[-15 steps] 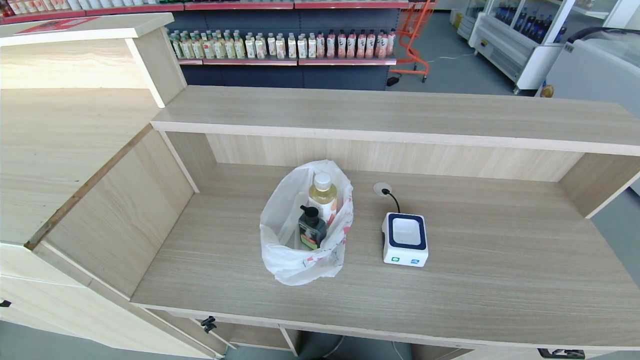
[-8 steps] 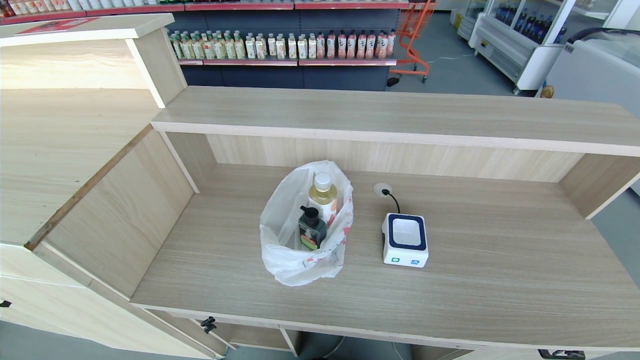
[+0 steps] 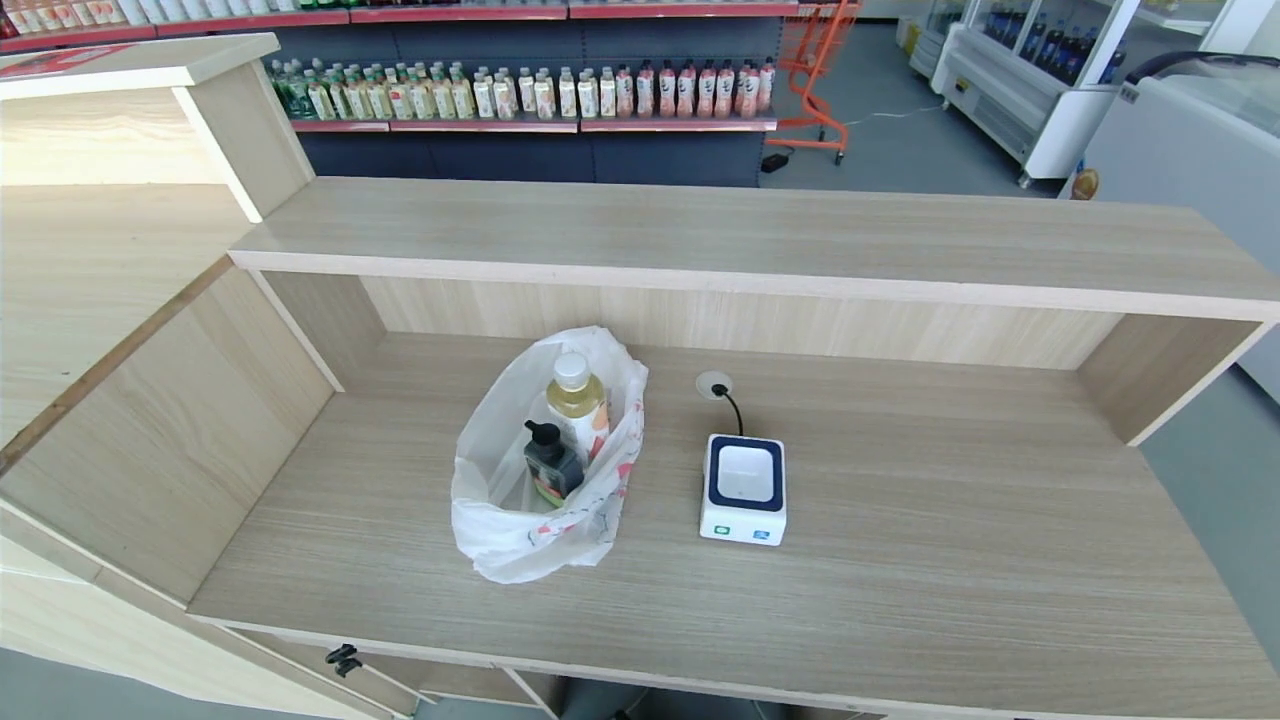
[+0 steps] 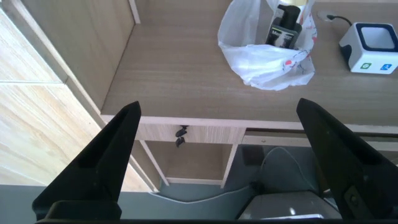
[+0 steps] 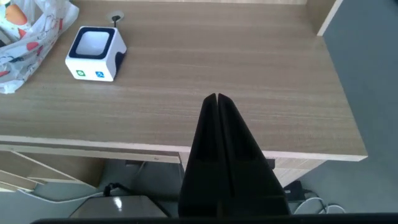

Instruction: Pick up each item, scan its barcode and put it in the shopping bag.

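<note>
"Wooden checkout counter fills the lower frame, with drinks shelves along the top. Where are the goods?"

"Both are inside the shopping bag, left of centre: a pale tea bottle higher in the frame and a dark pump bottle touching it just below."

"How do they stand?"

"Upright, long axes vertical, caps towards the bag's open mouth. I'd judge the plastic walls and each other's shoulders prop them up."

"Why is the bag there?"

"It sits just beside the scanner, which is right of it with its window facing up. That likely keeps the trip from scan to bag short. The cable runs up-frame to a hole in the counter."

"And the arms?"

"The left gripper is spread wide and holds nothing. The right gripper has its fingers pressed flat together, also empty. Both hang near the counter's front edge, well apart from the bag."

"Your reading?"

"With both items bagged, the job looks finished — or very nearly so."
</note>
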You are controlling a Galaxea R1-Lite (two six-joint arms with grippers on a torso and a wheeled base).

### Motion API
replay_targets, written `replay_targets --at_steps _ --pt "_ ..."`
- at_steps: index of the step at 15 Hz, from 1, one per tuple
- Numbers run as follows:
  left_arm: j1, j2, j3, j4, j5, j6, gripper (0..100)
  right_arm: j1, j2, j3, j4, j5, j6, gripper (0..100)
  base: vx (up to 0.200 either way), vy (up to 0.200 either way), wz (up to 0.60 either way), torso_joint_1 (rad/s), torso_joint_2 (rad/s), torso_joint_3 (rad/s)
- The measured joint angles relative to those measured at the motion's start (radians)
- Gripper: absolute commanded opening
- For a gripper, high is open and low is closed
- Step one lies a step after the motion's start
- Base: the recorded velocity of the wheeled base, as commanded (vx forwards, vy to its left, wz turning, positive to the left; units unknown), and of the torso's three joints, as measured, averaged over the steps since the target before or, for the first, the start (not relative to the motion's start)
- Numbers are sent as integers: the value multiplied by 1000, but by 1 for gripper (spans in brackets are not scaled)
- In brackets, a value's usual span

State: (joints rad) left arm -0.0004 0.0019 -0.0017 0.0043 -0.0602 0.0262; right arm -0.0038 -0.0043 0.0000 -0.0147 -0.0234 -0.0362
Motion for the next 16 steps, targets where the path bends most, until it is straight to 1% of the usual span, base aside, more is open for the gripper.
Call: replay_targets --at_steps 1,2,16 --pt "-1 0 0 1 0 0 100 -1 0 0 -1 0 0 0 0 0 0 0 0 0" --pt "-3 0 0 0 0 1 100 -2 0 0 0 1 0 0 200 0 0 -2 -2 -2" --pt "-1 0 0 0 0 0 100 0 1 0 0 0 -2 0 0 0 0 0 0 0"
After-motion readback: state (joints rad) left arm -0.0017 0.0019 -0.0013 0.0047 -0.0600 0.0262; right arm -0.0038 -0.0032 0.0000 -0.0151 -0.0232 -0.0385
